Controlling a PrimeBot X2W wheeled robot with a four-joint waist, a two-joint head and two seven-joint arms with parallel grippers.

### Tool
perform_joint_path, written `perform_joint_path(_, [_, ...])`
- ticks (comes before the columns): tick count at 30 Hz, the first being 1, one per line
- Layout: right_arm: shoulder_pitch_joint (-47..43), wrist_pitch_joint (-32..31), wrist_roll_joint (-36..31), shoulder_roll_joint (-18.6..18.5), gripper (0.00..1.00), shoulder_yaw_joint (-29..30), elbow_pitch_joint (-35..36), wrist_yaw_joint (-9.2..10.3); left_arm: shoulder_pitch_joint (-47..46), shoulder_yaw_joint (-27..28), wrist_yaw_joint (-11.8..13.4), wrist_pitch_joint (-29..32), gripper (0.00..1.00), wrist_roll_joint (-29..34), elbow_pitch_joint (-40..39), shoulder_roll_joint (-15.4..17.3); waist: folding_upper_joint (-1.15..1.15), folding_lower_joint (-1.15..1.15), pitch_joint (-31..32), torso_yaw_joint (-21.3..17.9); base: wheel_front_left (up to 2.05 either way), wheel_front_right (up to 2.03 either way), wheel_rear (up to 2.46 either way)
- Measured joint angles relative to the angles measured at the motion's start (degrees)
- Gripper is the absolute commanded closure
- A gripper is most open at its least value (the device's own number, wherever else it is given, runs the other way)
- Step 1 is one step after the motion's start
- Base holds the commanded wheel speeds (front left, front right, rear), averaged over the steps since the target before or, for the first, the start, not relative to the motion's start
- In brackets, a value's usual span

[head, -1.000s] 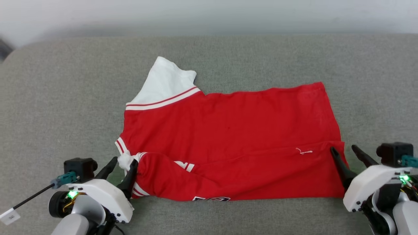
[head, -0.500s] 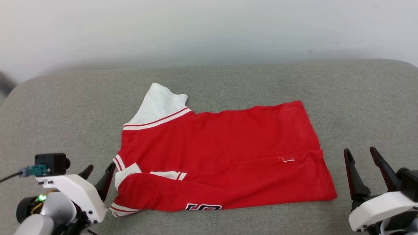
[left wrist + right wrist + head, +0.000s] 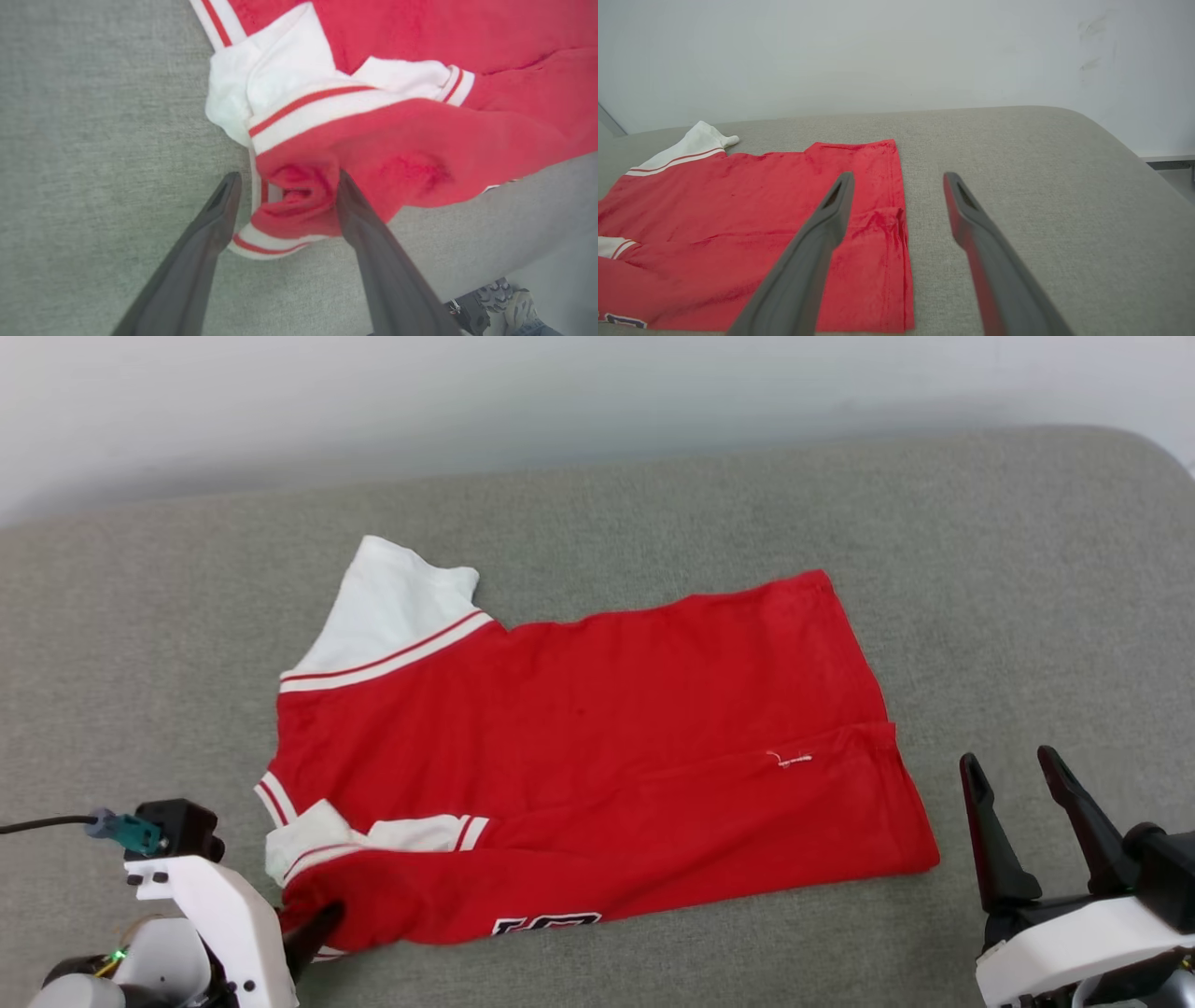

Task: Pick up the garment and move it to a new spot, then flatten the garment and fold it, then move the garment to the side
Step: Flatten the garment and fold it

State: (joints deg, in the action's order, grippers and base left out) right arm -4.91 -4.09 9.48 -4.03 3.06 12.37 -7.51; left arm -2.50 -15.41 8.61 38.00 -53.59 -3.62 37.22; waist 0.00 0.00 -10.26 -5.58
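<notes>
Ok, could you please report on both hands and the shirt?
Left hand open, straddling bunched sleeve corner of shirt. Right hand open, clear of it. Shirt partly folded on grey cushion. No obstruction seen.

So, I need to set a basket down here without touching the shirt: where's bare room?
Bare cushion lies between the shirt and the wall, and right of its hem, past the right gripper. Crowded: near left corner, where the left gripper straddles bunched cloth.

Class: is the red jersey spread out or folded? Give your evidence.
Partly folded: the jersey has its near edge lapped over the body; its far white sleeve lies spread.
</notes>
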Motion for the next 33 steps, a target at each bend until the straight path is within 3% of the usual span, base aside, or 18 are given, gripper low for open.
perform_joint_path(7, [1.86,-0.63,1.05,-0.03,0.00,-0.08,-0.89,0.00,-2.26,-1.81,-0.04,2.43,0.00,-1.40,5.53,-2.08,0.00,-0.01,-3.99,-1.01,0.00,0.00,0.00])
perform_joint_path(8, [2.07,-1.25,1.54,-0.26,0.00,0.01,-1.24,0.00,-2.64,-1.82,-0.30,2.46,0.22,-1.91,6.20,-2.57,0.00,0.00,-4.20,-1.08,0.00,0.00,0.00])
perform_joint_path(9, [2.11,-1.90,2.05,-0.68,0.00,0.15,-1.45,0.00,-2.93,-1.85,-0.69,2.45,0.60,-2.20,6.82,-2.97,0.00,-0.01,-4.23,-1.04,0.00,0.00,0.00])
perform_joint_path(10, [2.17,-2.75,2.78,-1.22,0.00,0.38,-1.60,0.00,-3.20,-2.01,-1.23,2.32,0.85,-2.20,7.34,-3.21,0.00,-0.01,-4.19,-0.89,0.00,0.00,0.00])
perform_joint_path(11, [2.25,-3.96,3.44,-1.79,0.00,0.58,-1.85,0.00,-3.43,-2.10,-1.60,2.09,1.00,-2.24,7.82,-3.46,0.00,-0.02,-4.14,-0.70,0.00,0.00,0.00])
perform_joint_path(16, [2.86,-13.82,8.95,-6.16,0.00,0.92,-4.22,0.00,-4.53,-2.89,-3.38,0.51,1.00,-2.29,9.23,-5.00,0.00,-0.01,-3.55,0.76,0.00,0.00,0.00])
perform_joint_path(22, [5.36,-30.41,14.92,-11.22,0.00,0.54,-8.69,0.00,-4.87,-3.20,-4.13,-1.31,1.00,-1.18,6.42,-5.12,0.00,0.00,-2.93,2.88,0.00,0.00,0.00])
perform_joint_path(31, [14.44,-42.51,19.00,-11.96,0.00,-3.82,-18.04,0.01,-6.05,-3.28,-3.24,-0.56,1.00,0.51,-3.01,-3.43,0.00,0.00,-5.93,6.05,0.00,0.00,0.00])
perform_joint_path(32, [15.44,-43.20,20.01,-11.96,0.95,-4.46,-19.27,0.11,-6.09,-3.36,-3.03,-0.34,1.00,0.57,-3.53,-3.38,0.00,0.00,-6.37,6.37,0.00,0.00,0.00])
perform_joint_path(33, [16.51,-43.03,20.84,-12.07,1.00,-5.34,-20.49,0.11,-6.09,-3.38,-2.82,-0.30,1.00,0.56,-3.57,-3.31,0.00,0.00,-6.45,6.42,0.00,0.00,0.00])
